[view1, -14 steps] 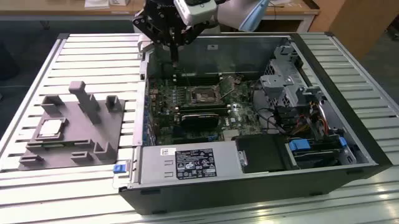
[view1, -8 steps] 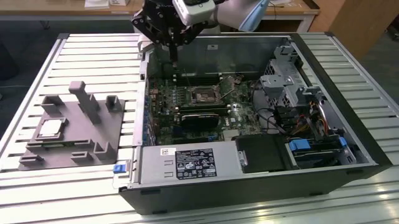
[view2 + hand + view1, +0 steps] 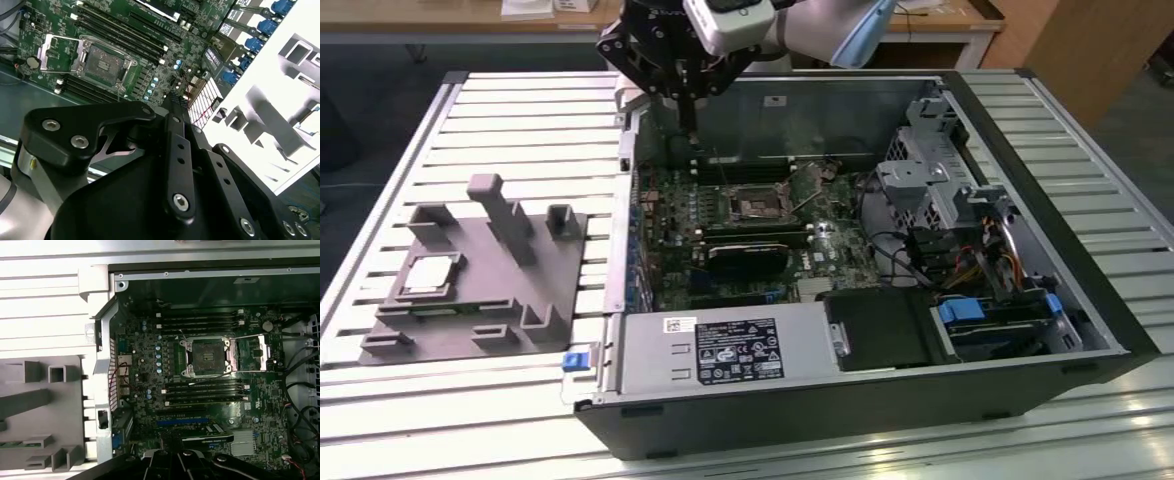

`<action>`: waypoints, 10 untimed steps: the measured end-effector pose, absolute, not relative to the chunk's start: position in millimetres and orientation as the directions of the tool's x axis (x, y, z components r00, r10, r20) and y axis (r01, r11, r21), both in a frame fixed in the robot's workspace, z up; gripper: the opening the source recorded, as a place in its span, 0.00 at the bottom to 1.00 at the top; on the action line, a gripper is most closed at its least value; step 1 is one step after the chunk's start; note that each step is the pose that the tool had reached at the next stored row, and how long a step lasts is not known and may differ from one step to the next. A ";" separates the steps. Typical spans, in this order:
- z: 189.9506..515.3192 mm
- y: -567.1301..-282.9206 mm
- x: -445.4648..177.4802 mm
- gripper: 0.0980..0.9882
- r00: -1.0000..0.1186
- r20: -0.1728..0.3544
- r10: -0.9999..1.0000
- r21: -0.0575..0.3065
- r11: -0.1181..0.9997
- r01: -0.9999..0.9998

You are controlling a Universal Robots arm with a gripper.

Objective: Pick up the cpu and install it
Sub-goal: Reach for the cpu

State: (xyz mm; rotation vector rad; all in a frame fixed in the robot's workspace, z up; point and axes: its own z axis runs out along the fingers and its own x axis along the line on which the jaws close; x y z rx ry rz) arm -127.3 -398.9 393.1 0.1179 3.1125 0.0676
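Note:
The cpu [image 3: 430, 275] is a pale square chip lying flat in the grey tray [image 3: 520, 290] at the exterior view's left, outside the computer case. My gripper [image 3: 688, 122] hangs over the far left corner of the open case, well away from the cpu, shut with nothing in it. In the second wrist view the gripper [image 3: 172, 96] has its black fingers pressed together above the motherboard. The socket [image 3: 757, 207] sits mid-board, and both wrist views show the socket [image 3: 102, 62] [image 3: 207, 356] uncovered, its metal load plate [image 3: 252, 352] swung aside.
The case [image 3: 854, 400] lies open on a slatted table [image 3: 494, 110]. Memory sticks [image 3: 200, 320], a power supply [image 3: 720, 350], a drive cage [image 3: 941, 170] and loose cables [image 3: 921, 250] crowd the board. The tray has upright blocks [image 3: 500, 210].

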 end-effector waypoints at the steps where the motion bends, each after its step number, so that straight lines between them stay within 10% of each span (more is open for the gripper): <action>1: 393.1 -398.9 -127.6 0.01 -0.997 -0.024 0.076 0.044 0.996 0.075; 10: 392.8 -398.9 -130.6 0.01 -0.997 -0.024 0.076 0.044 0.996 0.075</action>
